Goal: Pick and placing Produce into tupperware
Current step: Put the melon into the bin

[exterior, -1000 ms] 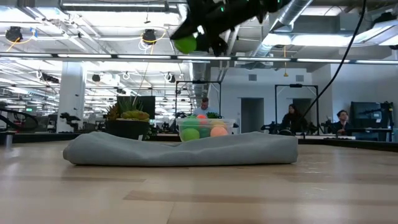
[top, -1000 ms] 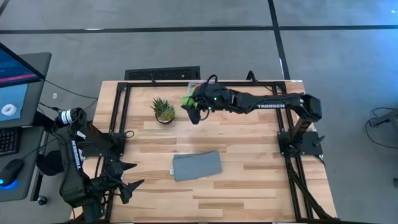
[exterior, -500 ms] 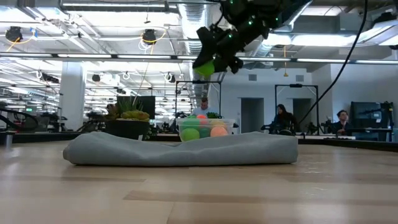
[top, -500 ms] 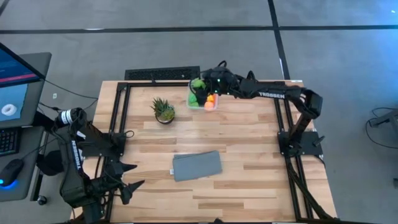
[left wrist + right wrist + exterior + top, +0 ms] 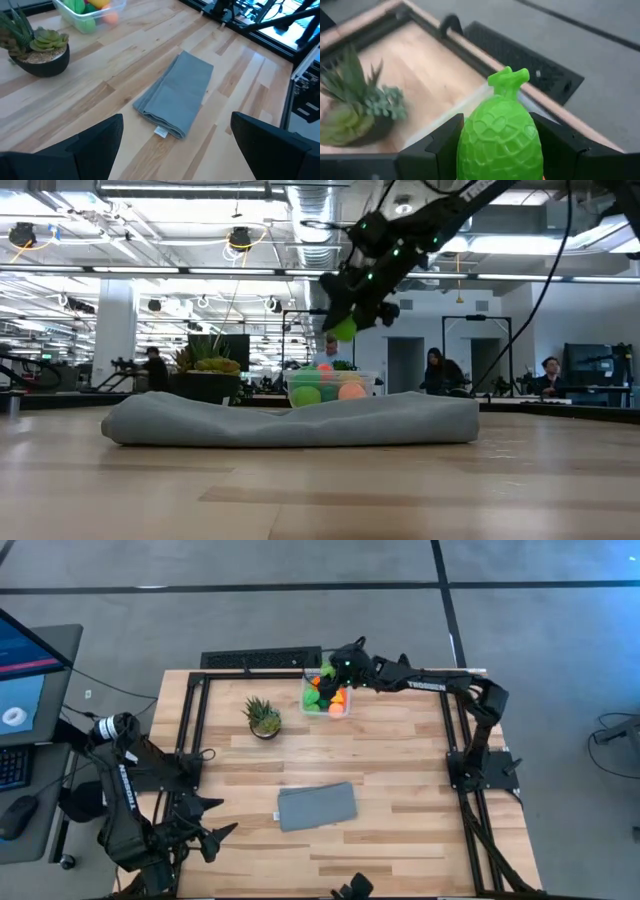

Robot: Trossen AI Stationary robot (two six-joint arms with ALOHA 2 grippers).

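My right gripper (image 5: 326, 680) hangs over the clear tupperware (image 5: 371, 384) at the table's far edge, shut on a green scaly toy fruit with a stubby stem (image 5: 500, 135). In the low view the fruit (image 5: 343, 330) hangs above the tub's rim. Several pieces of produce lie in the tub, among them a green one (image 5: 305, 394) and an orange one (image 5: 351, 391). My left gripper (image 5: 176, 119) waits open over the near-left corner with nothing between its fingers. My right gripper pinches the green fruit by its two opposite sides (image 5: 468, 136) between its two fingers (image 5: 445, 147). The fingers slant down from the table's right side. The fruit's stem end (image 5: 508, 80) points away from the wrist. The fruit is lifted clear, above the tub.
A spiky green potted plant (image 5: 263, 717) stands left of the tub. A folded grey cloth (image 5: 317, 806) lies flat toward the near middle of the wooden table. A black metal frame (image 5: 196, 730) runs along the table's left, right and far sides.
My right gripper has carried the green fruit from beside the potted plant toward the far edge and a little right, sinking as it went. It now hangs over the tub, still shut on the fruit.
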